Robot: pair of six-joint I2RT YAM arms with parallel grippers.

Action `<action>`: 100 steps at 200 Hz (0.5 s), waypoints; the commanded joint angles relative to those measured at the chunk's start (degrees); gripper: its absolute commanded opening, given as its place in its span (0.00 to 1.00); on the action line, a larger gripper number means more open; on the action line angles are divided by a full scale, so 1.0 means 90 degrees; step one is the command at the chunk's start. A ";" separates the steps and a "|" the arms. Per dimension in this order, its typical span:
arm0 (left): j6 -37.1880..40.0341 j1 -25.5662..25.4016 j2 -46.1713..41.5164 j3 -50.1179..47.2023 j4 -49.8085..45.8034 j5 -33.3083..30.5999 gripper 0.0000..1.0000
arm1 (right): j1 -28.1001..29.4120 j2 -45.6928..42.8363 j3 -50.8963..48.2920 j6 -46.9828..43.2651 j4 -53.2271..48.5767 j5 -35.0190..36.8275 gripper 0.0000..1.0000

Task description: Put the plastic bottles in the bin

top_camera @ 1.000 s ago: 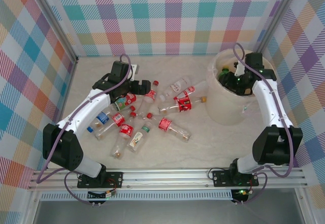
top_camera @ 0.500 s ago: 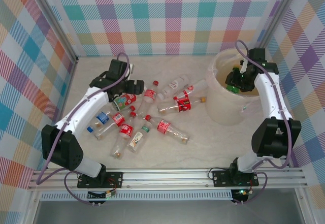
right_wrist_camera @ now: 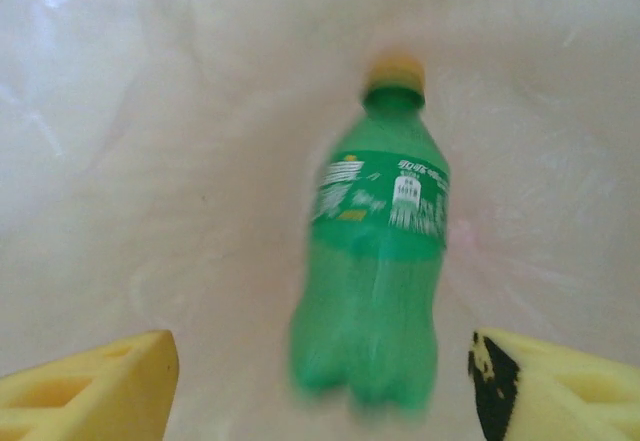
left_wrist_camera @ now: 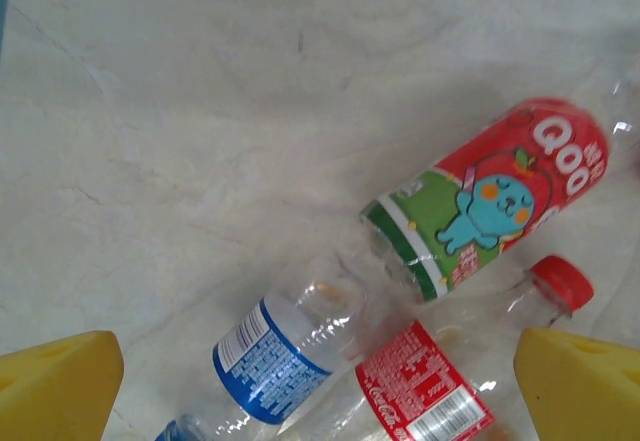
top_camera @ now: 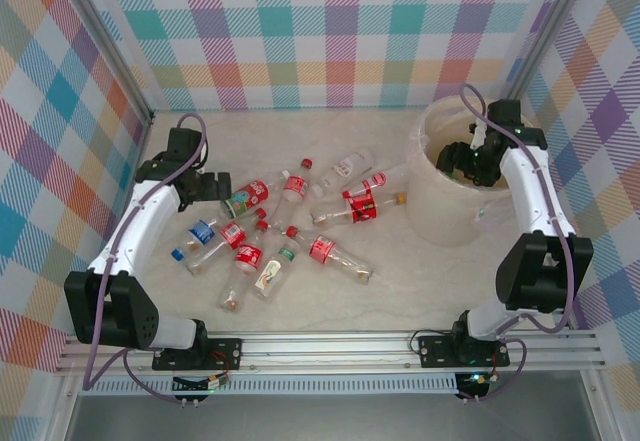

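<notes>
Pastel plaid walls around a pale marbled tabletop (top_camera: 430, 281), and everything is easiest to place off the bin (top_camera: 440, 211). The right gripper (top_camera: 466, 158) hangs over the bin's mouth with its yellow pads spread wide and nothing between them. The green bottle (right_wrist_camera: 375, 281) shows blurred against the bin's pale inside, so I'd call that one delivered.

The rest of the plastic bottles (top_camera: 300, 231) lie in a loose heap on the table, off the bin's left-arm side. The left gripper (top_camera: 208, 187) sits at the end of the heap farthest from the bin, jaws also released and empty. It looks down on a Qoo bottle (left_wrist_camera: 490, 201), a blue-label bottle (left_wrist_camera: 275, 361) and a Coca-Cola bottle (left_wrist_camera: 435, 386).

My take: go for the Qoo one and pinch across the fat middle, not the neck. The blue-label and Coca-Cola bottles lie right against each other, so dropping between them risks grabbing two or squirting one out. Get the right arm off the bin's mouth before the left carries over.
</notes>
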 commanded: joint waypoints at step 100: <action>0.0486 -0.0173 0.1579 0.0793 -0.0067 0.0537 1.00 | 0.0026 -0.2388 0.0793 0.0160 -0.0203 -0.0962 0.88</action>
